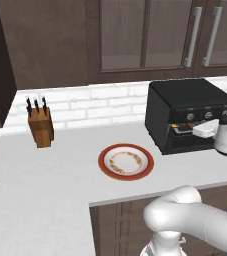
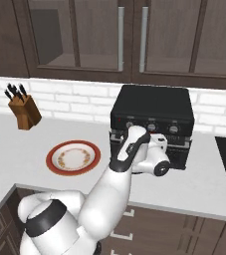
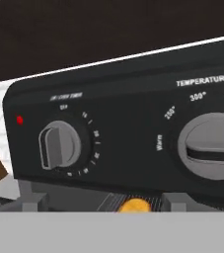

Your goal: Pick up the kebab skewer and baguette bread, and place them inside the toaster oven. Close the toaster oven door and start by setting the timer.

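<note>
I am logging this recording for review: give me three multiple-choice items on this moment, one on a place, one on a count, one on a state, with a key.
1. Where does the knife block stand?
A. On the counter against the brick wall, left of the plate
B. On top of the toaster oven
C. On the plate

2. How many plates are on the counter?
A. Three
B. One
C. Two

3. What is on the red-rimmed plate?
A. A skewer
B. A loaf
C. No food

Key: 1 A, the block sits by the wall, left of the plate. 2 B, both base views show a single plate. 3 C, only its patterned centre shows; an orange piece, probably the baguette bread, sits in the toaster oven below the timer knob.
</note>
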